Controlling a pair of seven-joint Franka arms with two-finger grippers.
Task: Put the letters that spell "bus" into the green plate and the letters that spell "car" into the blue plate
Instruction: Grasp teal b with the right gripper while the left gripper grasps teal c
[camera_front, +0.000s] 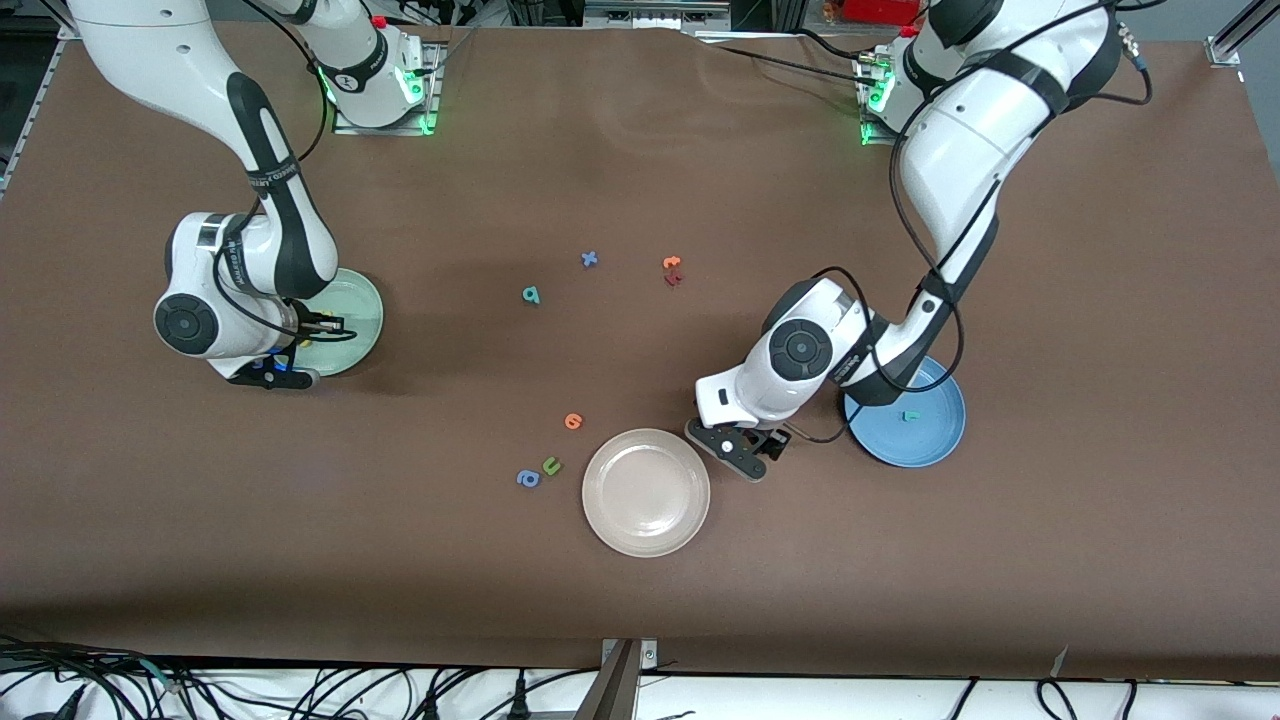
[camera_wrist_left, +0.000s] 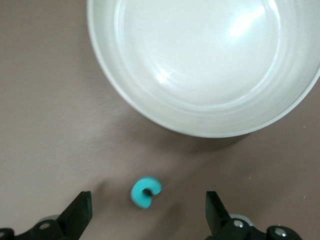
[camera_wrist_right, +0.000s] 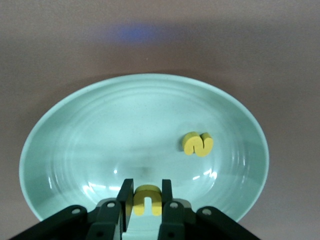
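My right gripper (camera_wrist_right: 147, 187) hangs low over the pale green plate (camera_wrist_right: 75, 130), shut on a yellow "u" (camera_wrist_right: 147, 199). A yellow "s" (camera_wrist_right: 197, 144) lies in that plate (camera_front: 362, 300). In the front view the right gripper (camera_front: 322, 325) partly covers the plate. My left gripper (camera_wrist_left: 148, 216) stands open just above the table, with a teal "c" (camera_wrist_left: 145, 192) lying between its fingers and touching neither. The left gripper (camera_front: 742, 452) is between the cream plate and the blue plate (camera_front: 935, 440), which holds a teal "r" (camera_front: 910, 415). A teal round-bowled "a" (camera_front: 531, 295) lies mid-table.
A cream-white plate (camera_front: 646, 520) (camera_wrist_left: 200, 120) sits close beside the left gripper. Loose letters lie about: a blue "x" (camera_front: 590, 259), an orange (camera_front: 672, 263) and a dark red one (camera_front: 672, 280), another orange one (camera_front: 573, 421), a green "u" (camera_front: 551, 466), a blue one (camera_front: 528, 479).
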